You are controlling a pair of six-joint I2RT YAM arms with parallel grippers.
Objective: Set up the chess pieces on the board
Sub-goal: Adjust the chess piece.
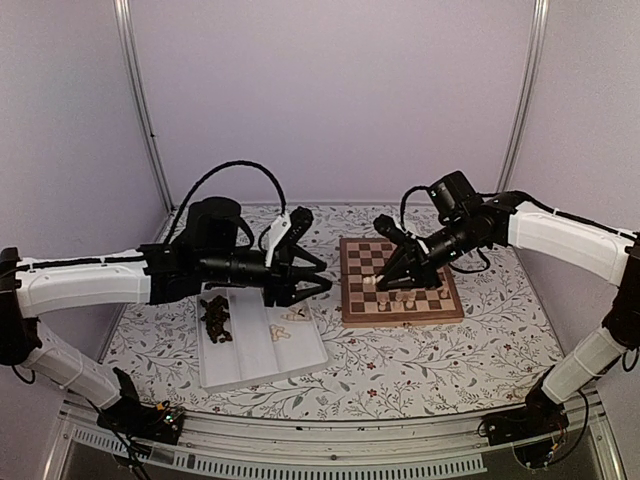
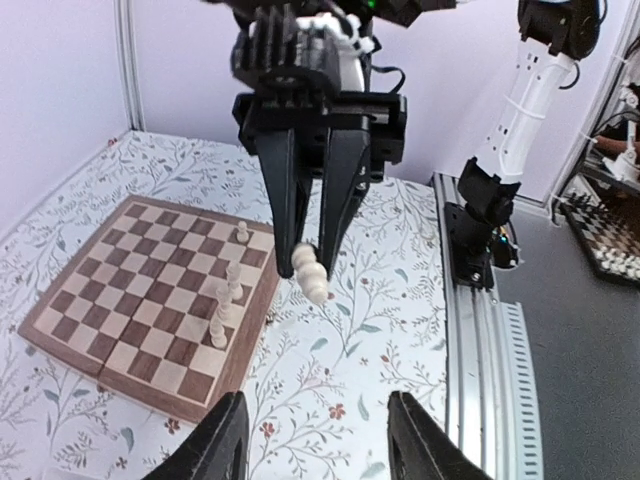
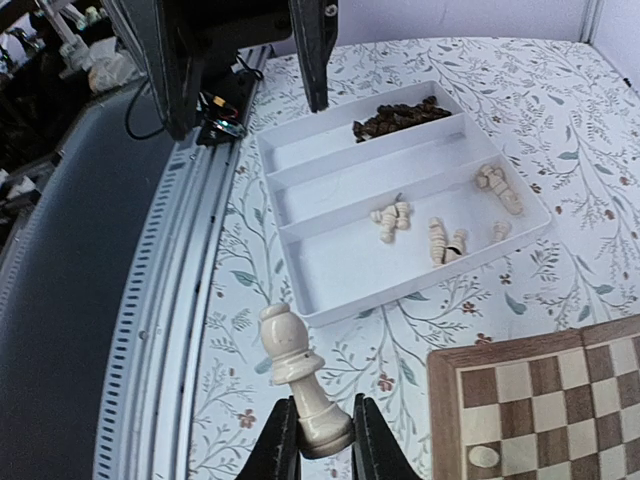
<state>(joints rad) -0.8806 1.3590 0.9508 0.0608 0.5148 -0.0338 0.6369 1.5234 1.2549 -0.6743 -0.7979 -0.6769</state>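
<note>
Two tools in shot: which is loaded? — R.

Right tool (image 3: 322,425), closed on the base of one pale chessman (image 3: 292,365), whose head points away from my wrist at a tilt. It hangs raised near the near-left corner of the board (image 2: 130,300); I cannot tell which square lies under it. Left tool (image 2: 318,405) is open, with nothing between its fingers. — me

How would you set it down well? — R.

Judgement: right the piece first, since it cannot stand if it comes down head-first. Then lower slowly, base flat, centred in its square, and open only once it is seated. Keep clear of the three pale pieces (image 2: 232,285) standing by the board's near edge; they look easy to topple. — me

Materials? — R.

Turned wood, smooth, with a round foot, narrow waist and domed head. I expect it to be slippery in a pinch. Board: dark and tan checks, brown rim. White three-compartment tray (image 3: 340,165), hard-looking, sits toward the near-left of the worktop (image 2: 330,380). It has a dark heap (image 3: 400,115) in one end bay and loose pale pieces (image 3: 440,240) in the other. The worktop has a floral print. — me
</note>
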